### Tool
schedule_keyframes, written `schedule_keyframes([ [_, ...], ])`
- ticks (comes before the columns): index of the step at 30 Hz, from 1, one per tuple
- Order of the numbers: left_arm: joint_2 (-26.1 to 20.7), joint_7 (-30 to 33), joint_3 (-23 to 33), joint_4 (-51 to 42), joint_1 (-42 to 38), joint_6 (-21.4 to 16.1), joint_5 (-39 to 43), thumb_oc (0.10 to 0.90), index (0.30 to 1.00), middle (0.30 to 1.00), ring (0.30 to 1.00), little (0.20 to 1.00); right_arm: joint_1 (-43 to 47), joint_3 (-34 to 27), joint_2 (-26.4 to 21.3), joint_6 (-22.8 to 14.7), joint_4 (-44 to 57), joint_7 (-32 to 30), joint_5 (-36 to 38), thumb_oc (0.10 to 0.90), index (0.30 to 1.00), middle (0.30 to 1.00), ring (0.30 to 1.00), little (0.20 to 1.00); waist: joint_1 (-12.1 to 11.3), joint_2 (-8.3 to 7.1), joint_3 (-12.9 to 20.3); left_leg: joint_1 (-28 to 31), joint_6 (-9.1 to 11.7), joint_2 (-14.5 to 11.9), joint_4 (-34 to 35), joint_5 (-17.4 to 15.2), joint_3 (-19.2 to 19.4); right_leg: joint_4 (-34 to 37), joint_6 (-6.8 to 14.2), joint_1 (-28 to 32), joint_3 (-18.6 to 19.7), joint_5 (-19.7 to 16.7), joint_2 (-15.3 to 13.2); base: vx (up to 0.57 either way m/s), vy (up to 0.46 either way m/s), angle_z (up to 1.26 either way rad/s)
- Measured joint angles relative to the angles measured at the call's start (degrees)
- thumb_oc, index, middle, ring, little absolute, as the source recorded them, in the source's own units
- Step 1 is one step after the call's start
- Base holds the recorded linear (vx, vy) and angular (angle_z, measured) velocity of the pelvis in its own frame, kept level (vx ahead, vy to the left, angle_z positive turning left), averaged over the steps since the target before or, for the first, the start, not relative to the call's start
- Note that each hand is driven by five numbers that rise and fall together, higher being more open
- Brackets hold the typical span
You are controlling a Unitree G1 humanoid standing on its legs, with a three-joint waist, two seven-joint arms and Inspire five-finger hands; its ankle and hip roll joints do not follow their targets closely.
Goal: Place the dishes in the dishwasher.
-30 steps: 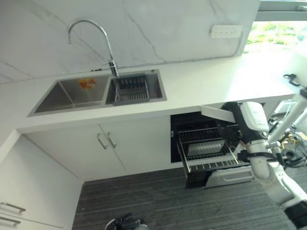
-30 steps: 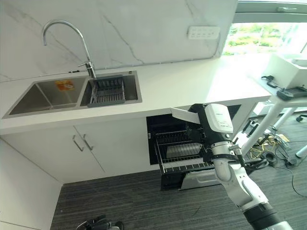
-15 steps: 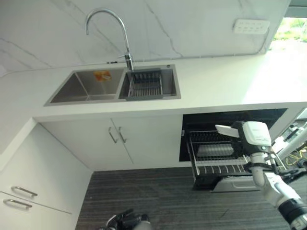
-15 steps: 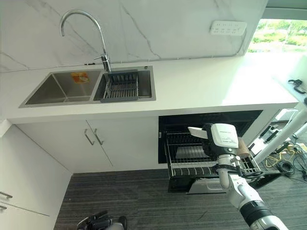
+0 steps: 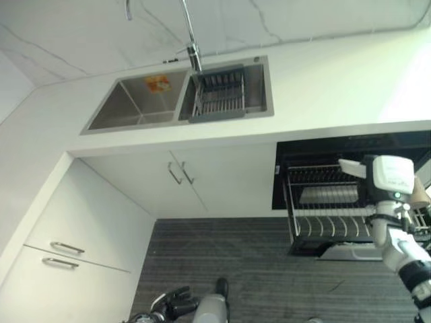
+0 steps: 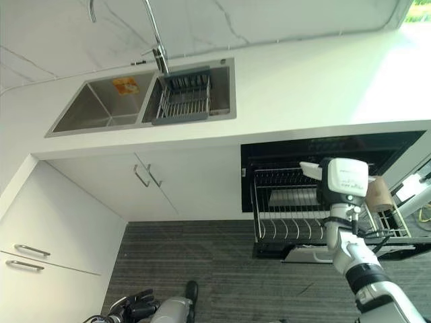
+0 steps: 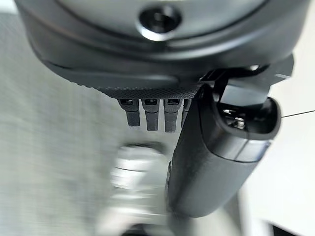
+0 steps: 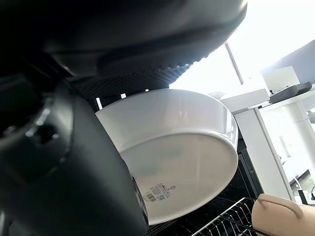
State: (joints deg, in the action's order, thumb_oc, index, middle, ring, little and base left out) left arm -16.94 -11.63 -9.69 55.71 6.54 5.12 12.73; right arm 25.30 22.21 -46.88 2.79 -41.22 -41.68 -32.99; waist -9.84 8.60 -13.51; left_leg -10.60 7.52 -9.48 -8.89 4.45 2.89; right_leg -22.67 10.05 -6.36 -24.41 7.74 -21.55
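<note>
The right robot hand point(image 8: 74, 162) grips one white bowl point(image 8: 182, 147) bearing a small, unreadable label, above the dishwasher's pulled-out rack point(image 6: 296, 225). The left robot hand point(image 7: 147, 113) hangs relaxed, holding nothing, over the floor point(image 5: 256, 269).

Faucet point(image 5: 190, 33) cut off at top, right hand point(image 8: 74, 162) fingers hidden behind white dish point(image 8: 177, 147)

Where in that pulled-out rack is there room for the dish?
The right hand holds a white dish over the dishwasher rack. The front tine row looks bare; so does the rear, and a beige mug crowds the right end.
</note>
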Motion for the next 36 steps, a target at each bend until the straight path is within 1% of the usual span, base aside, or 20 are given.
schedule_keyframes([
  [1,-0.4,-0.01,-0.33,0.05,1.2,0.32,0.01,0.8,0.9,0.9,0.9,0.9,1.17,0.33,-0.74,-0.16,-0.08,0.3,-0.01,0.4,0.3,0.3,0.3,0.3,-0.15,-0.1,-0.26,-1.25,0.06,0.0,-0.11,0.25,-0.11,-0.9,-0.09,-1.57,0.12,0.34,-0.17,-0.08,-0.07,0.02],
  [2,-0.64,-0.02,-0.35,0.15,1.78,0.96,-0.01,0.8,0.9,0.9,0.9,0.9,2.66,0.69,-1.36,-0.12,-0.32,0.49,0.0,0.4,0.3,0.3,0.3,0.3,-0.2,0.21,-1.23,-1.79,0.09,-0.03,-0.13,0.6,-0.15,-1.69,-0.26,-2.48,0.28,0.55,-0.27,-0.06,-0.068,0.03],
  [3,-0.71,-0.11,-0.45,0.6,2.1,1.35,0.01,0.8,0.9,0.9,0.9,0.9,4.04,0.75,-1.73,0.0,-0.91,0.55,0.02,0.4,0.3,0.3,0.3,0.3,-0.23,0.15,-2.88,-2.03,0.07,-0.1,-0.13,0.95,-0.32,-2.42,-0.41,-2.82,0.25,0.72,-0.27,-0.03,-0.063,0.04],
  [5,-1.25,-0.32,-1.27,0.41,2.6,1.65,0.03,0.8,0.9,0.9,0.9,0.9,5.63,1.52,-2.03,0.19,-2.66,1.81,0.77,0.4,0.3,0.3,0.3,0.3,-0.68,-0.49,-4.46,-2.61,0.1,-0.27,-0.02,1.35,-0.56,-3.49,-0.67,-3.68,0.15,1.36,-0.37,0.0,-0.028,0.07],
  [6,-1.46,-0.29,-1.27,-0.02,3.0,1.87,0.03,0.8,0.9,0.9,0.9,0.9,5.61,2.04,-2.02,0.15,-2.76,2.9,1.58,0.4,0.3,0.3,0.3,0.3,-1.27,-1.0,-4.9,-2.6,0.01,-0.32,0.15,1.34,-0.68,-3.67,-0.54,-3.69,0.2,1.76,-0.39,0.0,-0.012,0.06],
  [8,-1.52,-0.32,-1.29,-0.39,3.15,1.94,0.11,0.8,0.9,0.9,0.9,0.9,5.89,2.48,-2.0,0.03,-2.77,4.1,1.67,0.4,0.3,0.3,0.3,0.3,-1.59,-1.63,-5.35,-2.65,-0.28,-0.27,0.27,1.17,-0.77,-3.71,-0.67,-3.69,0.2,1.88,-0.46,-0.01,-0.013,0.04],
  [11,-2.12,-0.27,-1.57,-1.42,2.54,1.66,0.49,0.8,0.9,0.9,0.9,0.9,7.65,4.15,-1.99,-0.23,-2.96,5.63,1.99,0.4,0.3,0.3,0.3,0.3,-1.61,-2.06,-5.66,-3.52,-0.38,-0.07,0.25,1.31,-1.1,-3.97,-0.66,-4.43,0.17,1.79,-0.62,-0.03,-0.034,0.05],
  [12,-2.34,-0.27,-1.57,-1.93,2.3,1.45,0.5,0.8,0.9,0.9,0.9,0.9,8.0,4.26,-1.94,-0.41,-2.97,6.23,2.26,0.4,0.3,0.3,0.3,0.3,-1.72,-2.02,-5.68,-3.69,-0.43,-0.03,0.26,1.39,-1.15,-4.06,-0.59,-4.61,0.15,1.7,-0.64,-0.04,-0.06,0.05],
  [14,-3.2,-0.27,-2.05,-2.72,1.21,0.94,0.56,0.8,0.9,0.9,0.9,0.9,10.61,6.44,-1.88,-1.09,-5.29,7.68,3.38,0.4,0.3,0.3,0.3,0.3,-2.0,-1.89,-5.76,-4.46,-0.31,-0.08,0.26,1.88,-1.51,-4.41,-0.63,-5.35,-0.05,1.72,-0.61,-0.04,-0.042,0.05],
  [16,-3.3,-0.23,-2.28,-3.6,-0.5,0.84,0.6,0.8,0.9,0.9,0.9,0.9,11.81,6.53,-1.87,-1.14,-6.53,9.39,5.02,0.4,0.3,0.3,0.3,0.3,-2.55,-1.43,-6.49,-4.56,0.09,-0.08,0.27,2.29,-1.61,-4.49,-0.74,-5.42,-0.16,1.67,-0.59,-0.06,-0.04,0.03],
  [18,-3.96,-0.28,-3.09,-4.94,-1.05,0.62,1.26,0.8,0.9,0.9,0.9,0.9,12.51,6.61,-1.86,-1.46,-7.02,10.39,5.1,0.4,0.3,0.3,0.3,0.3,-2.87,-1.59,-6.97,-5.46,0.07,-0.13,0.23,2.39,-1.61,-4.78,-0.79,-6.51,-0.24,1.73,-0.56,-0.06,-0.04,-0.03],
  [20,-4.31,-0.28,-3.64,-5.13,-2.11,0.68,2.65,0.8,0.9,0.9,0.9,0.9,14.25,6.82,-1.85,-1.72,-8.36,11.2,5.78,0.4,0.3,0.3,0.3,0.3,-2.86,-1.56,-8.17,-6.43,0.11,-0.17,0.12,2.79,-1.75,-5.21,-0.98,-7.51,-0.22,1.59,-0.52,-0.06,-0.036,0.02],
  [21,-4.42,-0.28,-3.63,-5.1,-2.79,0.64,2.71,0.8,0.9,0.9,0.9,0.9,14.69,6.88,-1.79,-1.45,-9.0,12.34,6.21,0.4,0.3,0.3,0.3,0.3,-3.07,-1.57,-9.46,-6.62,0.07,-0.17,0.15,2.93,-1.97,-5.31,-1.29,-7.55,-0.21,1.42,-0.54,-0.06,-0.041,0.05],
  [23,-4.58,-0.28,-3.64,-4.59,-3.21,0.65,2.78,0.8,0.9,0.9,0.9,0.9,15.58,7.71,-1.32,-1.43,-9.11,13.42,6.22,0.4,0.3,0.3,0.3,0.3,-3.14,-1.73,-10.09,-7.44,0.07,-0.17,0.11,2.99,-1.99,-5.31,-1.27,-8.39,-0.31,1.41,-0.54,-0.09,-0.051,0.01],
  [26,-4.92,-0.27,-4.2,-4.55,-3.59,-0.62,2.82,0.8,0.9,0.9,0.9,0.9,18.81,8.81,0.51,-1.45,-13.12,13.72,6.3,0.4,0.3,0.3,0.3,0.3,-3.21,-1.72,-10.29,-8.36,0.06,-0.19,0.08,3.24,-2.24,-5.5,-1.58,-9.23,-0.4,1.23,-0.47,-0.05,-0.024,0.03],
  [29,-4.99,-0.29,-4.44,-4.55,-4.27,-0.87,2.85,0.8,0.9,0.9,0.9,0.9,18.85,8.81,1.31,-0.83,-13.24,13.78,6.8,0.4,0.3,0.3,0.3,0.3,-3.22,-1.74,-10.34,-9.02,0.1,-0.16,0.1,3.38,-2.84,-5.37,-1.3,-9.3,-1.22,1.42,-0.47,-0.04,-0.011,0.09],
  [33,-5.1,-0.29,-5.99,-4.75,-5.98,-1.6,3.02,0.8,0.9,0.9,0.9,0.9,19.95,8.82,1.92,-0.14,-13.4,13.86,7.39,0.4,0.3,0.3,0.3,0.3,-3.22,-0.88,-11.72,-9.91,0.06,-0.17,0.24,3.82,-3.18,-5.71,-1.27,-10.13,-1.16,1.5,-0.47,-0.04,0.001,0.04],
  [35,-5.1,-0.24,-5.97,-4.72,-6.1,-1.8,3.39,0.8,0.9,0.9,0.9,0.9,20.19,8.83,2.24,-0.03,-13.66,13.84,7.46,0.4,0.3,0.3,0.3,0.3,-3.18,-0.88,-11.72,-10.62,0.02,-0.17,0.24,3.96,-3.19,-5.92,-1.36,-10.91,-1.16,1.46,-0.47,-0.02,0.004,0.0],
  [36,-5.1,-0.26,-5.96,-4.52,-6.38,-1.72,4.68,0.8,0.9,0.9,0.9,0.9,20.25,8.83,2.7,0.04,-13.74,13.9,7.72,0.4,0.3,0.3,0.3,0.3,-3.03,-0.82,-11.75,-11.18,0.01,-0.16,0.21,4.06,-3.29,-6.07,-2.0,-11.37,-1.19,1.05,-0.48,-0.03,0.02,0.01],
])
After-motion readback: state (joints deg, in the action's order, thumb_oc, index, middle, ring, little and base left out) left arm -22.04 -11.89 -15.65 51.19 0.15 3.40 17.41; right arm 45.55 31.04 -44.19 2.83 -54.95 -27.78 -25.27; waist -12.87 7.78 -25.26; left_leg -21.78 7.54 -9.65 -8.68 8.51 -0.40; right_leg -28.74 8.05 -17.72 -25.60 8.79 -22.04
